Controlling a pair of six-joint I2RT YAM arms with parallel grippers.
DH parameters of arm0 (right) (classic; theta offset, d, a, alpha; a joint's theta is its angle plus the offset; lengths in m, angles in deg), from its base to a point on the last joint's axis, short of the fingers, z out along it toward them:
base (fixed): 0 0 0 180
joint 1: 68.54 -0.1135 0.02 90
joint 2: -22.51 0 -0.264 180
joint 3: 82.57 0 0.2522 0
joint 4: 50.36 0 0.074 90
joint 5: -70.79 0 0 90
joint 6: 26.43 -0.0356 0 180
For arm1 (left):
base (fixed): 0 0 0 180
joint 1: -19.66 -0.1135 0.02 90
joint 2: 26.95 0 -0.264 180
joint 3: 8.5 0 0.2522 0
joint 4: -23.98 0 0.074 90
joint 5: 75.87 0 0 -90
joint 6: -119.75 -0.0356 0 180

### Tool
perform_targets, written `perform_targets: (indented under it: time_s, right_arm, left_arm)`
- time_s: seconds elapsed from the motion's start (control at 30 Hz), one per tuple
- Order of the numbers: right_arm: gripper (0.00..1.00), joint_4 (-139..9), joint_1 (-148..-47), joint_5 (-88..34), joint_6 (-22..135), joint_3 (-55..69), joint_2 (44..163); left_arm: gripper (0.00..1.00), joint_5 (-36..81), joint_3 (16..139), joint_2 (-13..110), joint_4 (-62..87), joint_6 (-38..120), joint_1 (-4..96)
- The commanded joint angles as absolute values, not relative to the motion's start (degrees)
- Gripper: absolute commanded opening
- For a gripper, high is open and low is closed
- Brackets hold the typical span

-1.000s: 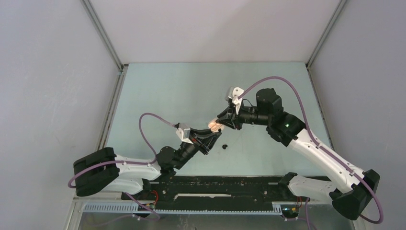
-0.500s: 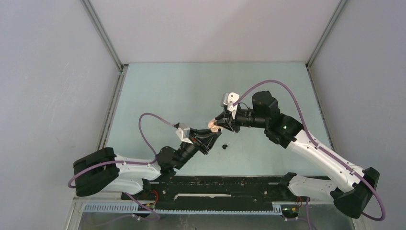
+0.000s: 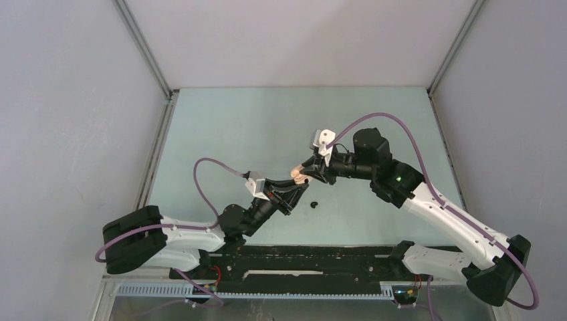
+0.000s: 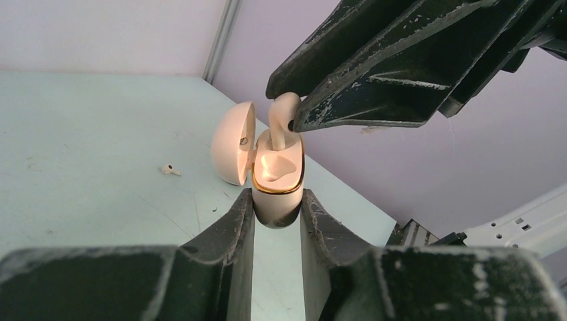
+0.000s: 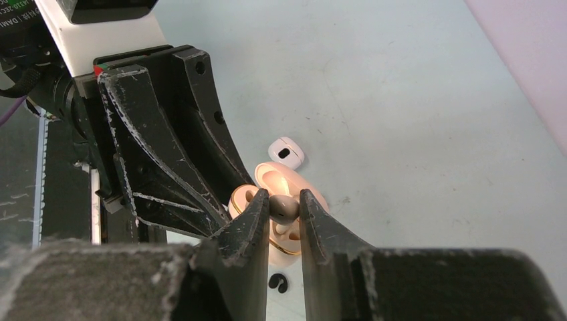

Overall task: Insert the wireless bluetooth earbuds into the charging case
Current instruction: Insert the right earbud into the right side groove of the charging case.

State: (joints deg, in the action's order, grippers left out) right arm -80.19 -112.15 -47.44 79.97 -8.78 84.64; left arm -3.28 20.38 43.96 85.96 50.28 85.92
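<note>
right arm closes in with the earbud over the open case

since a second ago the right arm has swung a little left and down towards the left one, which has stayed put. the left gripper (image 4: 277,204) is clamped narrow on the lower half of the charging case (image 4: 278,175), holding it upright above the table (image 3: 267,120) with its lid hinged back. the right gripper (image 5: 284,200) pinches the beige earbud (image 4: 282,119) by its head, with the stem pointing down into the case opening on the side by the hinge; the nearer socket looks empty.

the step in hand looks like seating this earbud. the stem seems to be entering but the head sits well above the gold rim, so it is not yet home. the next move probably calls for a short, straight push down along the socket, then a release without dragging the bud back out, while the left grip keeps the case from tipping.

a black earbud (image 3: 314,204) and a white earbud (image 5: 286,152) lie loose on the table near the case.
</note>
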Motion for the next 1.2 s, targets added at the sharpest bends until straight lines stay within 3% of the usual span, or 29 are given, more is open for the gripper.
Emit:
perform_targets:
  time_s: [0.0,1.03,1.17]
  right_arm:
    - [0.00,-79.50,-111.40,-46.43,79.18,-9.04,83.54]
    - [0.00,-79.76,-109.75,-48.70,75.40,-9.05,86.17]
    - [0.09,-79.63,-109.69,-48.51,75.17,-9.04,86.50]
  left_arm:
    - [0.00,-4.27,20.40,44.10,91.21,50.41,86.19]
    - [0.00,-3.97,19.07,45.34,95.10,47.16,86.19]
    - [0.00,-3.99,18.90,45.31,95.01,46.85,86.19]
